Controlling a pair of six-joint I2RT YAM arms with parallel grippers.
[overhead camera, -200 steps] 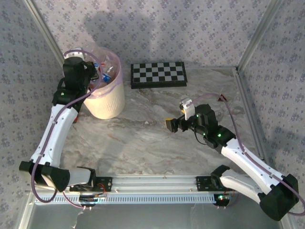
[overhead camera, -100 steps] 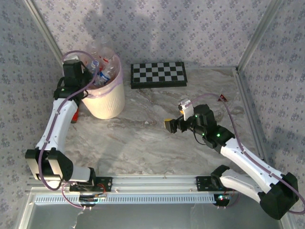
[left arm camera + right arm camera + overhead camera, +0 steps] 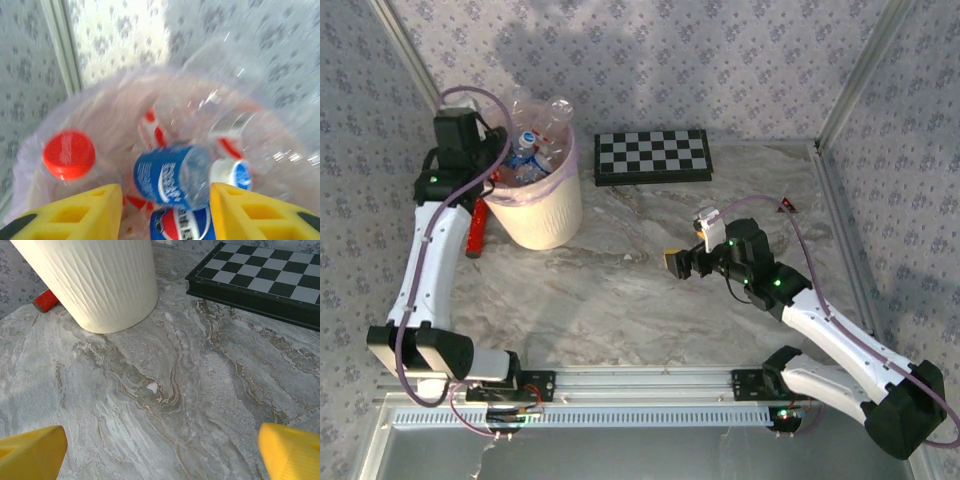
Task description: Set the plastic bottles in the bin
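Note:
The bin (image 3: 542, 210), a cream-white bucket lined with a pink bag (image 3: 107, 105), holds several plastic bottles (image 3: 535, 140). My left gripper (image 3: 498, 160) hangs at the bin's left rim, pointing in over the pile. In the left wrist view it (image 3: 165, 194) stands open, and a blue-labelled bottle (image 3: 172, 175) lies just past its yellow fingers, among a red-capped bottle (image 3: 69, 154) and other bottles. My right gripper (image 3: 682, 260) is open over the marble table, right of centre, with nothing between its fingers (image 3: 31, 455). The bin's ribbed wall (image 3: 100, 280) stands ahead of it.
A long red cylinder (image 3: 477, 228) lies on the table left of the bin; its end (image 3: 46, 301) shows beside the bin. A black-and-white chequered board (image 3: 653, 157) lies flat at the back. Metal frame posts and patterned walls close in the table.
My left wrist has shifted slightly to the left at the bin's rim. A clear bottle now tops the pile. The right arm has barely moved.

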